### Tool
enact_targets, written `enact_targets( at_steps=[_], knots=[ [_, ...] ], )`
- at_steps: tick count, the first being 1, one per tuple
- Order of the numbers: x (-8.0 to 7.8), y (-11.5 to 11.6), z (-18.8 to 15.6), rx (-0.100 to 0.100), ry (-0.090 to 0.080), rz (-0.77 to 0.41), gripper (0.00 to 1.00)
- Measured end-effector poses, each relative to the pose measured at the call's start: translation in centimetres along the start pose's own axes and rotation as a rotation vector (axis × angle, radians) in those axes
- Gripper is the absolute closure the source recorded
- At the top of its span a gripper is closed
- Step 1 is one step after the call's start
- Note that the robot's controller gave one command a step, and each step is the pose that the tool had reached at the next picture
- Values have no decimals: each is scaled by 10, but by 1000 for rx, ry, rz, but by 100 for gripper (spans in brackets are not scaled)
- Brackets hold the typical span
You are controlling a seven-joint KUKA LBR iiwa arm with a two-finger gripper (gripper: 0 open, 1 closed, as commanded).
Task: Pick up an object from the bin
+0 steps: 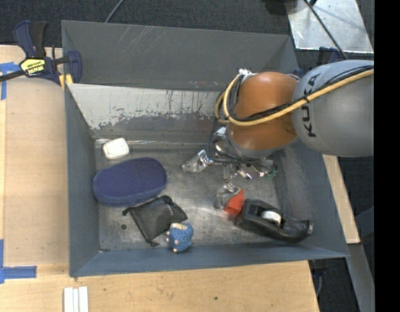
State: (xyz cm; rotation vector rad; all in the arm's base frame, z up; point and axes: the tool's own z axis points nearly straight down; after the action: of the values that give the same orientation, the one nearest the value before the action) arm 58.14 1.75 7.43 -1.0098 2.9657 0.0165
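Nearest the bin's [187,262] front wall: speckled blue ball [180,236], black pouch [153,217] beside it, black tape dispenser [275,221] at right. At the dispenser's end lies a small red piece [235,205]; claw [230,191] just above it, apart or together cannot be told. Farther back: blue oval case [130,181], clear crumpled plastic [196,162], white block [115,149].

My wrist cover [262,109] is glossy orange-brown, looped by a yellow cable [317,96]; my arm [343,116] is pale grey with black lettering. The bin [81,174] is dull grey, its back wall streaked whitish. At left lie a navy case [130,181], a white lump [115,149] and a black pouch [151,218]. Lower centre are a speckled blue ball [180,237], a red-orange piece [235,205] and a black tape dispenser [278,225].
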Motion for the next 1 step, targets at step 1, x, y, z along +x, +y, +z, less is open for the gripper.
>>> enact_targets(
  at_steps=[1],
  knots=[
    [39,6,-8,7,-3,-250,0]
  ],
)
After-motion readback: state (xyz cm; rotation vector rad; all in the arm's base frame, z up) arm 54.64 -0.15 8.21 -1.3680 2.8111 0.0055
